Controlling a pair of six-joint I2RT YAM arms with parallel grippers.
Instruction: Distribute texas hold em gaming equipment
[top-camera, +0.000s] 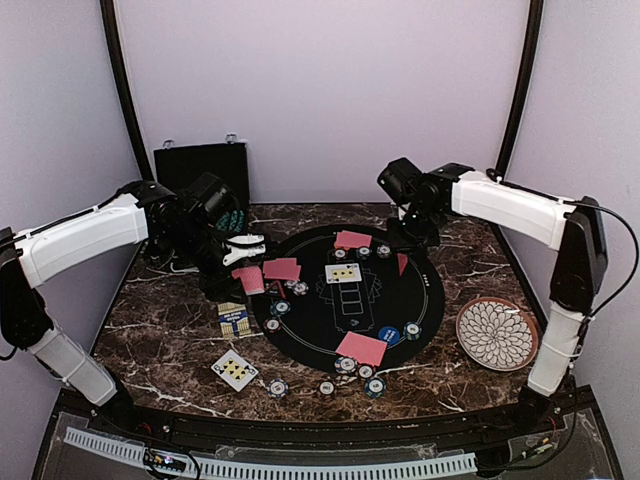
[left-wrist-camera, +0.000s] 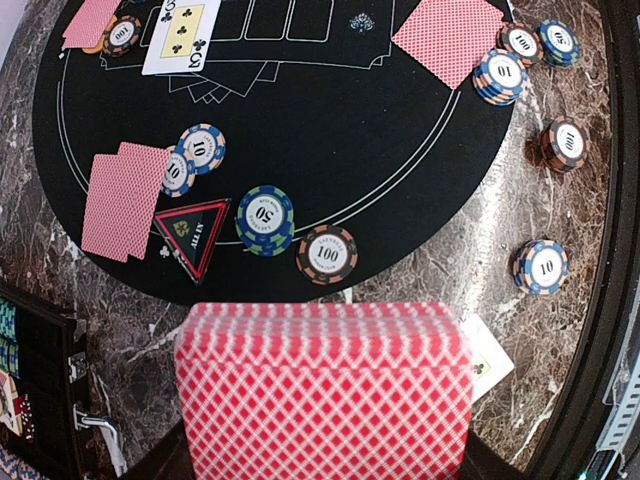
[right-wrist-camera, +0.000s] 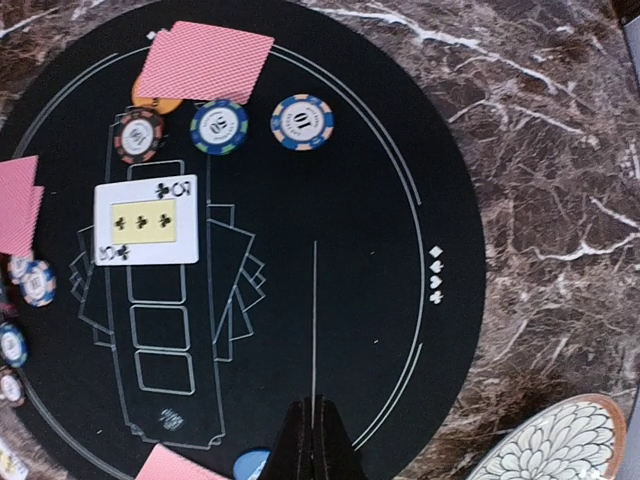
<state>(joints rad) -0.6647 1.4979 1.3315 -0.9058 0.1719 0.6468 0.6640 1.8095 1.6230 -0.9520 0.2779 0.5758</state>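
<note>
My left gripper is shut on a deck of red-backed playing cards just off the left edge of the round black mat. The deck hides its fingers. Over the mat's far right, my right gripper is shut on a single card, seen edge-on as a thin white line; it shows red in the top view. Red-backed card pairs lie on the mat with chips beside them. A face-up club card lies at its centre. A triangle marker sits left.
A petal-patterned plate stands right of the mat. A black case leans at the back left. A card box, a face-up card and loose chips lie on the marble at the front left.
</note>
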